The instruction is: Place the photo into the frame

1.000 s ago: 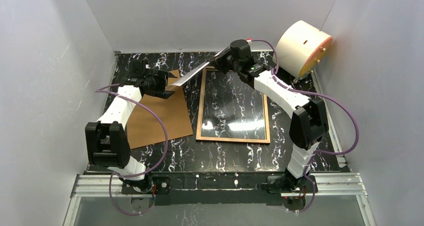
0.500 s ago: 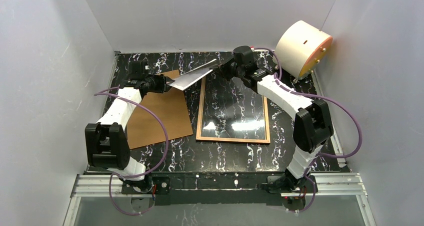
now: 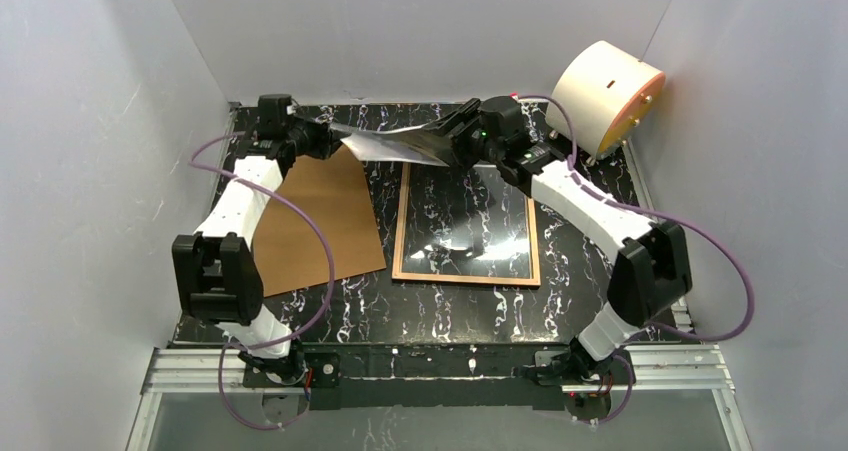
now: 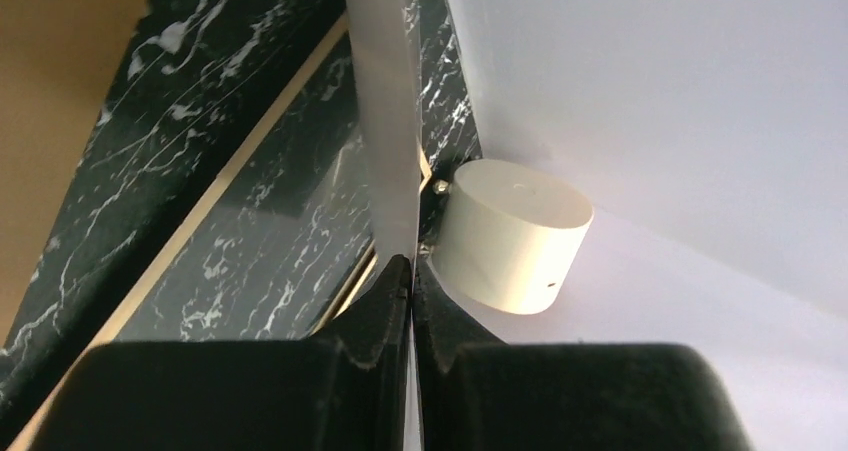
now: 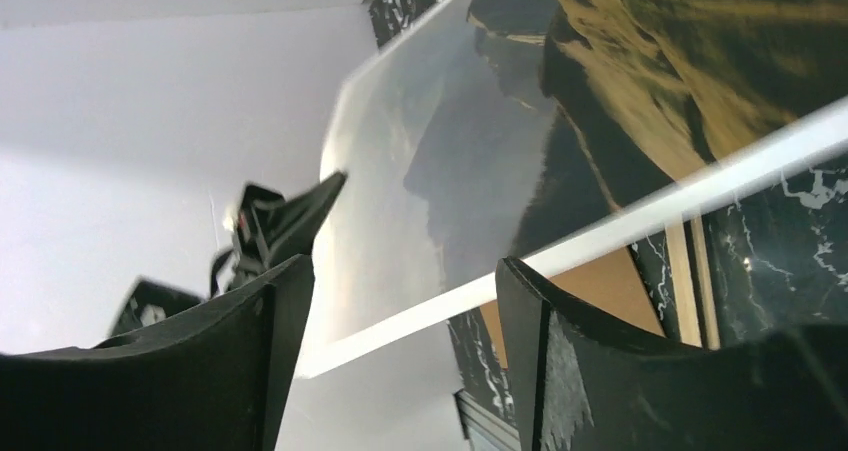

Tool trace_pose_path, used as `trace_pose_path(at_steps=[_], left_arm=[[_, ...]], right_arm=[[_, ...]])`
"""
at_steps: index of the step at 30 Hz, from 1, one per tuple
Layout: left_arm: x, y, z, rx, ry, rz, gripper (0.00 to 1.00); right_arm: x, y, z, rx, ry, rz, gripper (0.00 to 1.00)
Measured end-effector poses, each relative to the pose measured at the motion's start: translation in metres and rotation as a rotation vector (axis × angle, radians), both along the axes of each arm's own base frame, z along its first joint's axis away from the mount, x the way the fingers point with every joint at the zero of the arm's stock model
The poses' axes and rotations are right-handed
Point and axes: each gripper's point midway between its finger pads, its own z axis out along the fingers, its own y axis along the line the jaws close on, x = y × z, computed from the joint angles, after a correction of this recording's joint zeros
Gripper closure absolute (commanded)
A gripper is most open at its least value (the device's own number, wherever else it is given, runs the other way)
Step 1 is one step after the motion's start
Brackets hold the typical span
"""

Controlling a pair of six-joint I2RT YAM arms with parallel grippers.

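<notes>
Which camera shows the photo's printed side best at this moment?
The right wrist view: the photo fills much of it, with golden hills and grey peaks legible. The top external view shows only a pale, glare-washed sheet; the left wrist view shows it edge-on, pinched in the left gripper.

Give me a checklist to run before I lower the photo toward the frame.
1. Grip: left pincer shut on the photo edge: ok.
2. Release: right pincer open: ok.
3. Right pincer clear of photo: cannot tell; the photo's edge shows between its fingers.
4. Photo lined up over frame: not ok; it hangs at the frame's far end, off to the left.
5. Frame flat, nothing on its pane: ok.
6. Board apart from frame: ok.
</notes>
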Motion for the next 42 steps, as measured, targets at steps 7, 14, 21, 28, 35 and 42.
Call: trace_pose_path(at_steps=[7,14,21,28,35,42], left_arm=[[0.023,-0.017,0.046,0.141,-0.180,-0.271,1.00],[0.014,-0.043,0.088,0.191,-0.429,-0.577,1.00],[0.006,-0.057,0.111,0.125,-0.525,-0.656,1.00],[0.007,-0.058,0.143,0.042,-0.494,-0.588,1.00],[0.007,-0.056,0.137,-0.049,-0.356,-0.498,1.00],[0.008,-0.050,0.124,-0.131,-0.230,-0.399,1.00]], right_arm=[[-0.031,-0.020,0.051,-0.097,-0.312,0.123,0.17],[-0.048,-0.020,0.084,-0.268,-0.683,0.321,0.14],[-0.060,-0.007,0.069,-0.467,-0.936,0.542,0.12],[-0.115,0.032,0.051,-0.631,-1.220,0.727,0.11],[-0.117,0.046,0.013,-0.833,-1.288,0.635,0.12],[-0.071,0.038,0.009,-0.968,-1.260,0.416,0.13]])
